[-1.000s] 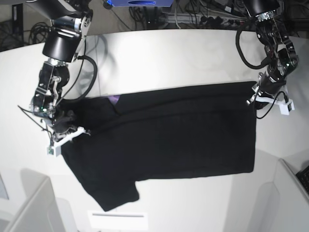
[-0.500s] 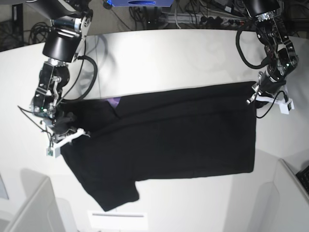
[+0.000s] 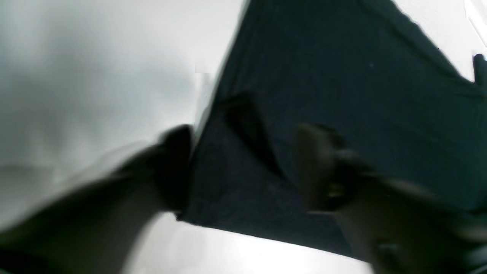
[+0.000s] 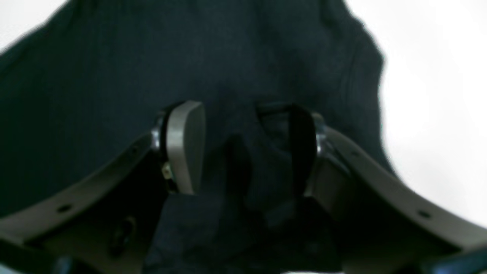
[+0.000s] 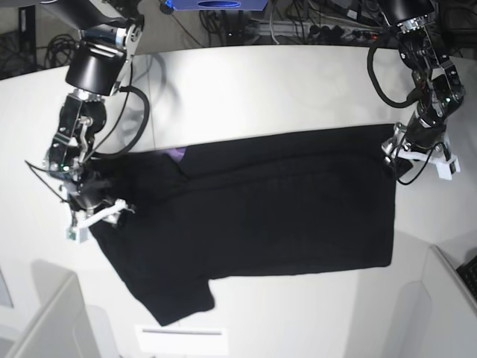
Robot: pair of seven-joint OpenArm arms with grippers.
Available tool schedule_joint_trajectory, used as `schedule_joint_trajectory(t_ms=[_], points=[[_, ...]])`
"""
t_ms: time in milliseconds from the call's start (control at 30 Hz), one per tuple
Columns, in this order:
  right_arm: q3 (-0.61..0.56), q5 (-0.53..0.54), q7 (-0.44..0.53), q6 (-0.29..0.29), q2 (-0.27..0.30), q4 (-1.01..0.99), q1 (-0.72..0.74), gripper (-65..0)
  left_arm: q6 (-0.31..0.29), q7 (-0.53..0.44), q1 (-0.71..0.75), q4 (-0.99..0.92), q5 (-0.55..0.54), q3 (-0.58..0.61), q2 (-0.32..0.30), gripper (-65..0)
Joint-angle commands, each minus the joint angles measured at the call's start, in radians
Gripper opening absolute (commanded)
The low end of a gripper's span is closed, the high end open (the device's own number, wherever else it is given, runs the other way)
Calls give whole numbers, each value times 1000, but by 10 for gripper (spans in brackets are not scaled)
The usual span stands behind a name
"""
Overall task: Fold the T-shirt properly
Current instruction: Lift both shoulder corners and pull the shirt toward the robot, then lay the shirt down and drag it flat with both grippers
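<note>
The black T-shirt (image 5: 268, 216) lies flat across the white table (image 5: 261, 82), with one sleeve pointing to the front left and a small purple patch (image 5: 176, 154) showing at the back edge. At its left edge my right gripper (image 5: 95, 215) stands open. In the right wrist view its fingers (image 4: 186, 144) straddle a raised wrinkle of the shirt (image 4: 114, 76). My left gripper (image 5: 419, 155) is open at the shirt's far right corner. The left wrist view is blurred; its fingers (image 3: 175, 163) stand wide apart over that corner of the cloth (image 3: 342, 76).
A white paper strip (image 5: 182, 341) lies near the table's front edge. Grey bin walls rise at the front left (image 5: 45, 321) and front right (image 5: 447, 306). Cables and a power strip (image 5: 298, 22) run behind the table.
Both grippers were shut on the shirt's edges and now have their jaws apart. The left gripper shifted slightly right, the right gripper slightly left. The shirt stays in place.
</note>
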Motion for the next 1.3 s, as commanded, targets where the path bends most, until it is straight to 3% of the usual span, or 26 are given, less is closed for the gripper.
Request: schedule_joint_trajectory(t_ms=[0,67,100,267,367,433,500,600,833,1067,1267], points=[[22,8,30,1,11,42,21,-341,-9,-22,-10,42,-10,-7,-14,-87],[54,8,28,-1,8,91,-6,-366,-11,-19,-10,79,-13,-36,-9,-8],[65,8,27,-7,0,117,-19,-377,-11,-19,-10,94,-13,-59,-4,0],[108,9,27,-127,-55,278,-127,-384,-17,-17,53,159,-16,-155,37,0],[143,11,28,-148,-98,347,-188,-384,-20,-22,121,160,-16,-200,80,0],[187,11,25,-148,-135,364,-208,-381,-70,-22,165,156,-16,-214,109,0],[226,11,22,-148,-152,361,-213,-348,-173,-24,207,147,-16,-221,132,0],[247,15,28,-148,-155,300,-211,-314,-247,-24,222,102,-9,-237,170,0],[305,190,30,-150,-102,90,-188,-315,-258,-24,219,38,-9,-232,177,0],[312,201,31,-148,-64,-18,-153,-315,-256,-25,219,33,-9,-232,177,0],[310,198,90,-148,-59,-45,-142,-315,-255,-25,187,-41,-9,-232,175,0]])
